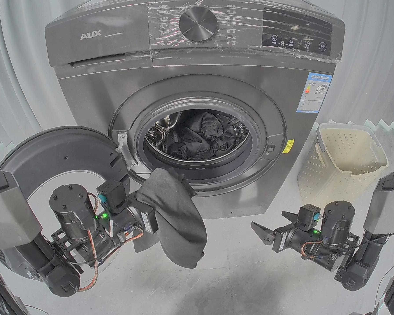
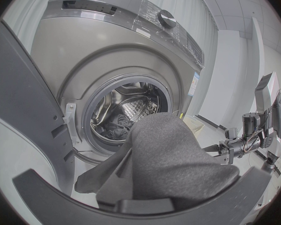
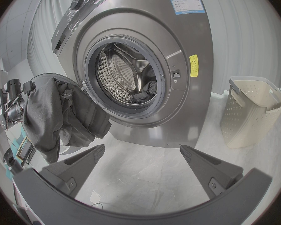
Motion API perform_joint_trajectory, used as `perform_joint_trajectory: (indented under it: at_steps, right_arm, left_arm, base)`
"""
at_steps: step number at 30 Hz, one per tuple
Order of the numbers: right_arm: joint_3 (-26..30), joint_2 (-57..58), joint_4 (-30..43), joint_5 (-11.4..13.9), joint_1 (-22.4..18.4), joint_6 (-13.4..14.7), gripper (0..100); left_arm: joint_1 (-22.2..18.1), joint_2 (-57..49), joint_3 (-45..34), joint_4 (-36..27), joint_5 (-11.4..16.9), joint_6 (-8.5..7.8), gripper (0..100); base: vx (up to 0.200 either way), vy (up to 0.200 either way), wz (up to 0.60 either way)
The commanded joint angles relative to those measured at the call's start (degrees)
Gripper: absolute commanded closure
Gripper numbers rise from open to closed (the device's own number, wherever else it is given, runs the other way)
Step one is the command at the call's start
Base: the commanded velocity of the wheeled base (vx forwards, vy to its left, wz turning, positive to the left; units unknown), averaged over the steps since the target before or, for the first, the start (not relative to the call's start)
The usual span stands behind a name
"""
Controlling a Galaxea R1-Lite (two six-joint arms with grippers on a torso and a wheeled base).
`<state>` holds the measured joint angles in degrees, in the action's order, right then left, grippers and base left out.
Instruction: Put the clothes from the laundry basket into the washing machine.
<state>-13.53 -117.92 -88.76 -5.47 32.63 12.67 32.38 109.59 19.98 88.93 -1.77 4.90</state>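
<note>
The grey washing machine (image 1: 197,66) stands with its round door (image 1: 61,158) swung open to the left. Dark clothes (image 1: 201,136) lie inside the drum. My left gripper (image 1: 149,211) is shut on a dark grey garment (image 1: 175,215), which hangs below and just left of the drum opening, close to its rim. The cloth drapes over the fingers and hides them in the left wrist view (image 2: 168,160). My right gripper (image 1: 269,227) is open and holds nothing, low in front of the machine's right side. The cream laundry basket (image 1: 350,162) stands right of the machine and looks empty.
The open door sits right behind my left arm. Pale curtains hang behind the machine and basket. Bare grey floor (image 1: 232,263) lies between the two arms in front of the machine.
</note>
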Motion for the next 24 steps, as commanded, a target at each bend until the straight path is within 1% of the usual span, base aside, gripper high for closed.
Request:
perform_joint_trajectory:
  at_steps: [1, 8, 12, 16, 19, 24]
  right_arm:
    - [0.4, -0.5, 0.0, 0.0, 0.3, 0.0, 0]
    - [0.4, -0.2, 0.0, -0.1, 0.4, -0.1, 0]
    - [0.5, -0.2, 0.0, -0.2, 1.2, 0.0, 0]
    - [0.6, -0.2, 0.0, -0.2, 1.6, -0.1, 0]
    - [0.9, -0.1, 0.0, -0.2, 2.1, 0.0, 0]
    - [1.8, 0.1, 0.0, -0.2, 2.8, -0.1, 0]
  left_arm:
    - [1.0, 1.3, -0.2, 0.0, 0.0, 0.11, 100]
    - [2.0, 2.6, -0.2, 0.1, -0.2, 0.11, 100]
    - [2.3, 2.6, 0.1, 0.1, -0.2, 0.11, 100]
    - [2.7, 2.6, 0.1, 0.1, -0.2, 0.11, 100]
    - [3.8, 3.0, 0.6, 0.1, -0.3, 0.02, 100]
    - [4.4, 4.1, 2.3, 0.1, -2.5, 0.11, 100]
  base:
    - [0.2, 0.0, 0.0]
    - [0.2, 0.0, 0.0]
    - [0.2, 0.0, 0.0]
    - [0.0, 0.0, 0.0]
    - [0.0, 0.0, 0.0]
    - [0.0, 0.0, 0.0]
